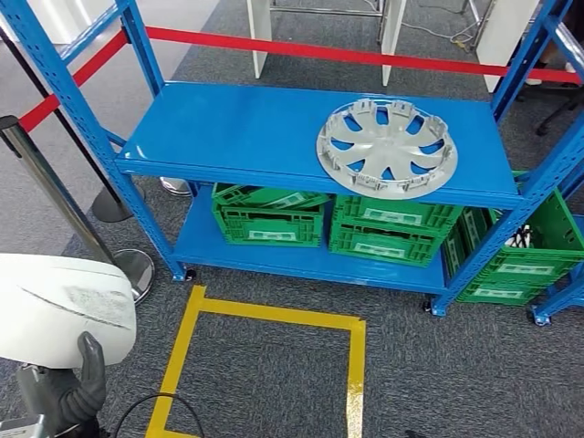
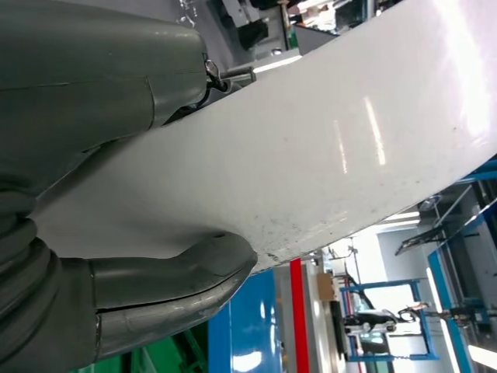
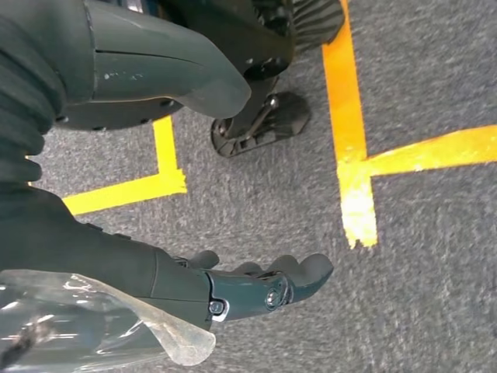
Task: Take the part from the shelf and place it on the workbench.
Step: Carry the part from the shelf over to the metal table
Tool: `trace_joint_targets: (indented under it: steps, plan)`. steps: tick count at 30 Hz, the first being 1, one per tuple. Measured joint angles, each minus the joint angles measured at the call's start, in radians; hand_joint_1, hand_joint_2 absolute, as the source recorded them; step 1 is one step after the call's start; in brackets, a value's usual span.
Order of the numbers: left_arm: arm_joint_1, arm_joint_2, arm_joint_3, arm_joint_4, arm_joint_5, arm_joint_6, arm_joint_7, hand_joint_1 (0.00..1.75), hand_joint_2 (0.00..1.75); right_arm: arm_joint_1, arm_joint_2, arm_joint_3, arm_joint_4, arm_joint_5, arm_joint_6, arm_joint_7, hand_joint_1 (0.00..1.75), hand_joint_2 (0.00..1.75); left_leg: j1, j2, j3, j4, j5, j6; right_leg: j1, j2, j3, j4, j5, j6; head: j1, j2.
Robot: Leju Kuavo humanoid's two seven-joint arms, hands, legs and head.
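At lower left of the head view, a white part (image 1: 62, 306) is gripped by the left hand (image 1: 76, 388), thumb and fingers clamped on its edge, while the right hand (image 3: 234, 284) is held empty with fingers apart.

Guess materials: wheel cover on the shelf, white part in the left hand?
Wheel cover: likely moulded plastic, matte silver; thin spokes with clip tabs round the rim. White part, gripped by the left hand: glossy, probably painted plastic or metal; sharp light streaks, speckled edge.
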Motion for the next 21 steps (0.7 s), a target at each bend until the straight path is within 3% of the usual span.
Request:
trace_joint_targets:
  steps: [2,4,5,6,7,9,11,12,16,21]
  plan:
    - [0.002,-0.001,0.005,0.0,0.001,0.0,0.0,1.75,1.75,0.0,0.0,0.001,0.001,0.003,-0.002,0.002,0.0,1.75,0.005,-0.004,-0.024,0.072,-0.087,-0.015,-0.004,-0.006,-0.023,0.0,0.022,-0.014,-0.005,0.0]
    - [0.003,-0.003,0.015,0.0,0.005,0.0,0.0,1.75,1.75,0.001,0.0,0.005,0.001,0.01,-0.004,0.003,0.0,1.75,0.009,-0.004,-0.047,0.2,-0.181,-0.024,-0.003,-0.008,-0.05,0.007,0.042,-0.018,-0.008,0.0]
    - [0.005,-0.004,0.021,0.0,0.008,-0.002,0.0,1.75,1.75,0.001,0.0,0.007,0.002,0.015,-0.005,0.003,0.0,1.75,0.011,-0.004,-0.05,0.251,-0.198,-0.027,-0.003,-0.009,-0.064,0.013,0.052,-0.017,-0.009,0.0]
    - [0.006,-0.006,0.027,0.0,0.011,-0.003,0.0,1.75,1.75,0.002,0.0,0.009,0.002,0.019,-0.007,0.003,0.0,1.75,0.012,-0.004,-0.04,0.276,-0.191,-0.028,-0.003,-0.01,-0.08,0.02,0.061,-0.016,-0.009,0.0]
    - [0.008,-0.007,0.033,0.0,0.013,-0.006,0.0,1.75,1.75,0.002,0.0,0.01,0.002,0.023,-0.009,0.002,0.0,1.75,0.013,-0.004,-0.015,0.264,-0.166,-0.027,-0.003,-0.011,-0.096,0.028,0.068,-0.014,-0.009,0.0]
    - [0.01,-0.011,0.044,-0.002,0.016,-0.014,0.0,1.75,1.75,0.003,0.0,0.016,0.002,0.035,-0.012,0.001,0.0,1.75,0.013,-0.005,0.075,0.146,-0.118,-0.02,-0.003,-0.011,-0.127,0.042,0.081,-0.008,-0.01,0.0]
    - [0.01,-0.016,0.053,-0.006,0.013,-0.02,0.0,1.75,1.75,0.003,0.0,0.026,0.002,0.049,-0.017,0.0,0.0,1.75,0.01,-0.006,0.157,0.012,-0.119,-0.01,0.0,-0.01,-0.146,0.052,0.094,0.001,-0.009,0.0]
    - [0.009,-0.018,0.057,-0.007,0.01,-0.022,0.0,1.75,1.75,0.002,0.0,0.031,0.003,0.054,-0.019,0.0,0.0,1.75,0.008,-0.007,0.174,-0.023,-0.126,-0.005,0.0,-0.01,-0.153,0.052,0.103,0.007,-0.008,0.0]
    - [0.01,-0.023,0.067,-0.007,0.002,-0.022,0.0,1.75,1.75,0.004,0.0,0.038,0.005,0.058,-0.025,0.002,0.0,1.75,0.007,-0.005,0.159,-0.047,-0.112,0.014,0.0,-0.008,-0.167,0.048,0.125,0.028,-0.009,0.0]
    - [0.01,-0.023,0.067,-0.007,0.002,-0.021,0.0,1.75,1.75,0.004,0.0,0.038,0.006,0.058,-0.025,0.002,0.0,1.75,0.01,-0.003,0.157,-0.05,-0.108,0.018,0.0,-0.007,-0.17,0.049,0.123,0.03,-0.008,0.0]
